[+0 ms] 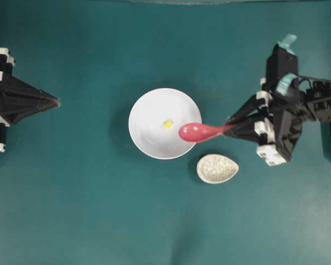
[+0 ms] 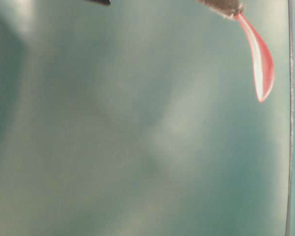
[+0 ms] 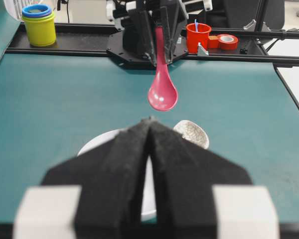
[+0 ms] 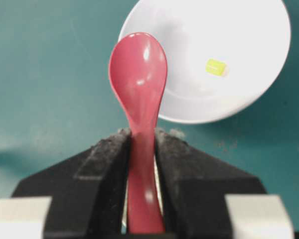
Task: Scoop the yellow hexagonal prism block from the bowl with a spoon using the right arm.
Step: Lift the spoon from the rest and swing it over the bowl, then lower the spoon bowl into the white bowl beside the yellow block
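Holding the spoon (image 1: 201, 131) by its handle in the right gripper (image 1: 235, 125), I'm hovering its scoop over the bowl (image 1: 149, 138) rim w/ the yellow block (image 1: 167, 123) sitting loose near the bowl's centre. Risk imo: block's tiny and faceted, bowl's glossy, so it's prob skidding away from the scoop, or I'm nudging the bowl. Left gripper (image 1: 58, 101) is sitting closed and empty, well apart.

Open bowl (image 1: 149, 138); spoon rest (image 1: 217, 168) beside.
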